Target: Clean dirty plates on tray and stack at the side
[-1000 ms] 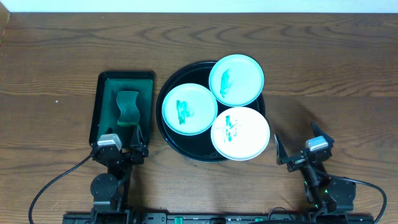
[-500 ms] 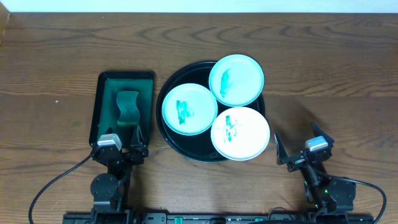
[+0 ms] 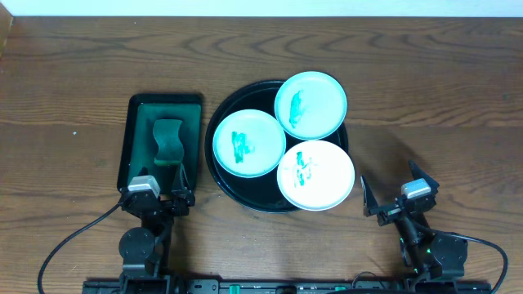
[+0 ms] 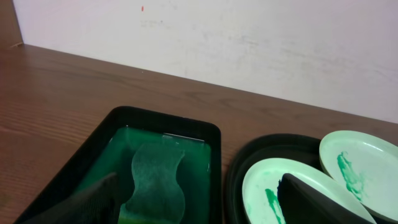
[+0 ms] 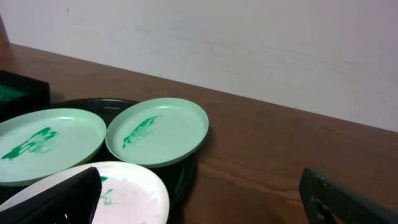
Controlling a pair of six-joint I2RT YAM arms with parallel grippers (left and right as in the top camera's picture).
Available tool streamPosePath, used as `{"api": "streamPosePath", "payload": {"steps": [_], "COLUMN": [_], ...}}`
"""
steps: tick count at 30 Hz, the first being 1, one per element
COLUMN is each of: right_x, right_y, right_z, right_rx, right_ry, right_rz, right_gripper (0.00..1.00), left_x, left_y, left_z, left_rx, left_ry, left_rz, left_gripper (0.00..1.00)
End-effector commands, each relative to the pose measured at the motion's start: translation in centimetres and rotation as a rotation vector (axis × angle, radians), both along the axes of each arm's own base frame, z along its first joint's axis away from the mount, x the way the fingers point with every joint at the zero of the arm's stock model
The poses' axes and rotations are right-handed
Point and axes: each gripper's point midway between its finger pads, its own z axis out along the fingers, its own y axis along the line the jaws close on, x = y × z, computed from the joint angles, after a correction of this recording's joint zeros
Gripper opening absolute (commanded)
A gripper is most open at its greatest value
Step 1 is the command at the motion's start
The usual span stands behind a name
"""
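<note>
At the left of the table (image 3: pixel 73 90) we see a dark green tray (image 3: pixel 131 139), oblong, with a waisted green sponge (image 3: pixel 167 140) lying flat inside it. The left claw (image 3: pixel 155 186) sits at that tray's 6 o'clock end. Its jaws are spread wide and hold nothing. In its wrist view the two dark fingers (image 4: pixel 87 204) stand on either side of the sponge.

Just beside the green tray, at its 3 o'clock, lies the black tray (image 3: pixel 233 181), round and glossy, carrying all three plates. The left plate (image 3: pixel 249 143) rests wholly inside the rim at the tray's 9 o'clock, with a broad green smear on its face. The far plate (image 3: pixel 310 104) sits at 1 o'clock and hangs out over the rim. It bears a slanted green streak, and in the right wrist view it looks slightly raised. The near plate (image 3: pixel 315 175) sits at 4 o'clock, also overhanging the rim, marked with thinner green scribbles. The three crowd edge to edge at the tray's centre, and we cannot tell which edge lies on top.

The right claw (image 3: pixel 389 180) hovers well above bare wood at the black tray's 4 o'clock, near the near plate but apart from it. Its jaws are wide and it holds nothing, and its fingers (image 5: pixel 339 198) show at the lower corners of its wrist view.
</note>
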Motion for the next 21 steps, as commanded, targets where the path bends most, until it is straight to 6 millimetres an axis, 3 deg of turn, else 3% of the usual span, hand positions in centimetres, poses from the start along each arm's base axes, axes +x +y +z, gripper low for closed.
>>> {"api": "streamPosePath", "payload": {"steps": [1,8,15,21], "right_x": [0.1,0.1,0.1,0.1], "right_y": [-0.6,-0.6,-0.6,-0.6], "right_z": [-0.1,-0.1,-0.1,-0.1], "right_rx": [-0.014,-0.013,-0.014,-0.014], "right_ry": [-0.001,-0.001,-0.001,-0.001], "right_rz": [-0.027,-0.028,-0.027,-0.027], "right_gripper": [0.99,0.99,0.99,0.99], "left_x": [-0.1,-0.5,-0.7,0.8], "left_y": [-0.4,-3.8,-3.9,-4.0], "left_z": [-1.5,-0.1,2.6,4.5], "left_rx": [-0.002,-0.025,-0.035,-0.059], "left_ry": [0.047,0.020,0.114,0.333], "left_rz": [-0.026,-0.225,-0.230,-0.226], "left_gripper": [0.80,0.80,0.80,0.80]}}
